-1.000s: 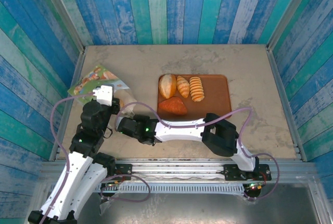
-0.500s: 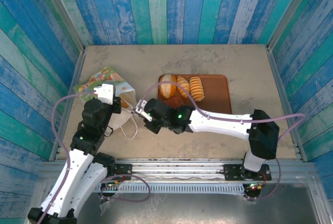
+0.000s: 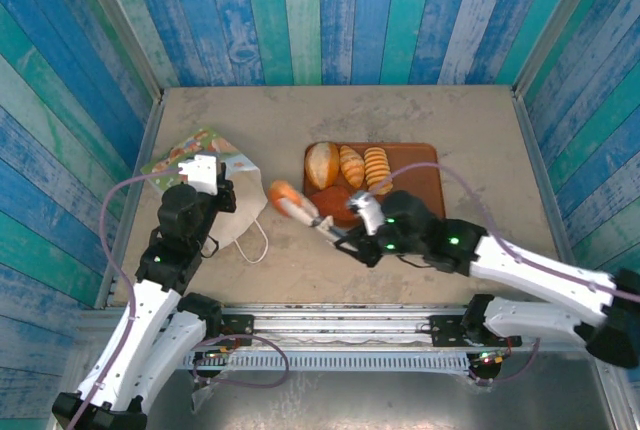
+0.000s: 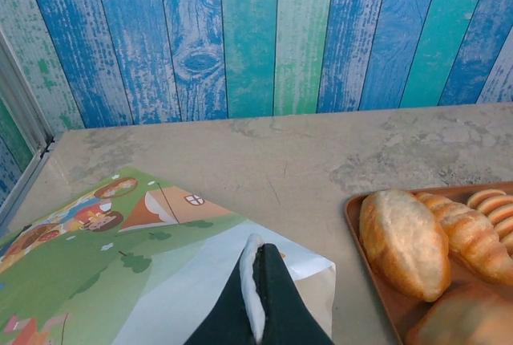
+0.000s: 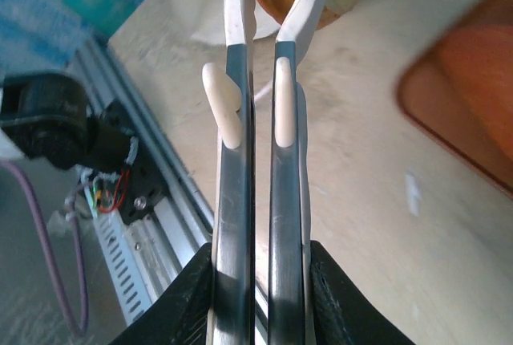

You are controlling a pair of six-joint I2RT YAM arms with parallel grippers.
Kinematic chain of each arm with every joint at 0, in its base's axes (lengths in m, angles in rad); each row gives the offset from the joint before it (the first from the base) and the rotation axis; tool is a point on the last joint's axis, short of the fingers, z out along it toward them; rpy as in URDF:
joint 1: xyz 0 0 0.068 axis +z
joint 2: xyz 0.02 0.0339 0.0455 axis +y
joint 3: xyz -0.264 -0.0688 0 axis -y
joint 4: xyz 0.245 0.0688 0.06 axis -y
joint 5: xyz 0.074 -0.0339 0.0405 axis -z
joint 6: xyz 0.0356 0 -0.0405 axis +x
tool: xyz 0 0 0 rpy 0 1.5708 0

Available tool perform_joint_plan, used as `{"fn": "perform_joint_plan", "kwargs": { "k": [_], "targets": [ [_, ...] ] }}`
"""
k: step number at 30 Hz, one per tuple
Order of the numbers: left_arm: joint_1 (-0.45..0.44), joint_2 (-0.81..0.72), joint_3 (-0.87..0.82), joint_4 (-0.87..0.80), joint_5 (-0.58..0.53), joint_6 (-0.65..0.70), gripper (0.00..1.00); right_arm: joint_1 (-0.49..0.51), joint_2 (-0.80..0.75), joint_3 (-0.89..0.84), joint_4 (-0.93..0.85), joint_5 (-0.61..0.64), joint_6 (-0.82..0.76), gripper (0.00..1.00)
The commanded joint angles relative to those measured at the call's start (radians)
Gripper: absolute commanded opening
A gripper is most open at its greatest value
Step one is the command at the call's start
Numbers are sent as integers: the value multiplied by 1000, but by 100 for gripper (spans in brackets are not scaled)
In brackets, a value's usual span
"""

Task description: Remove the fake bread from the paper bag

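Nearest the arms' bases, above the tabletop [image 3: 300,255], the right gripper [image 3: 341,241] was clamped on tongs that held an orange roll [image 3: 281,193]. Their two slim tips [image 5: 234,200] pinched the side of the roll nearest the wrist, clear of the bag and just short of the tray. I judged the roll light, stiff and smooth, likely hollow plastic. Its rounded skin gave so narrow a pinch little to bite, so a hold across the widest middle seemed surer than one near an end, where it could squirt out.

A little farther on, to the left, the left gripper [image 4: 255,289] was pressed together on the white rim of the paper bag [image 4: 104,265]. The bag was held up by its mouth, with a cord handle [image 3: 255,240] trailing toward the near edge. Its thin paper looked floppy and easy to crease or drag, so the mouth rim seemed the sensible place to hold it. Whether any bread remained inside I could not tell.

Beyond, the brown tray [image 3: 420,190] held four more pastries [image 3: 322,164], well apart from the bag.
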Motion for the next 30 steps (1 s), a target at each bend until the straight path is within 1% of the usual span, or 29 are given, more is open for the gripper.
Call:
{"fn": "perform_joint_plan", "kwargs": {
  "k": [1,2,4,6,8,10,14,22,26,30],
  "targets": [
    [-3,-22,10,37,17,-31,0,-98,-153,-109,-94,19,149,24],
    [-3,-28,7,38,23,-37,0,-140,-197,-134,-115,13,170,24],
    [-3,-38,-1,40,35,-45,0,-243,-269,-178,-158,-38,206,24],
    [-3,-43,-3,38,37,-51,0,-326,-310,-208,-192,-79,233,24],
    [-3,-45,-4,40,40,-59,0,-407,-327,-229,-212,-137,246,25],
    [-3,-46,-6,43,46,-66,0,-454,-331,-237,-228,-175,247,25],
    [-3,-47,-9,44,50,-75,0,-488,-322,-234,-241,-216,250,25],
    [-3,-57,-12,45,40,-77,0,-497,-324,-237,-234,-287,284,25],
    [-3,-52,-12,46,40,-78,0,-502,-345,-290,-224,-282,346,26],
    [-3,-50,-12,47,39,-78,0,-517,-368,-342,-216,-269,402,30]
  ]
}}
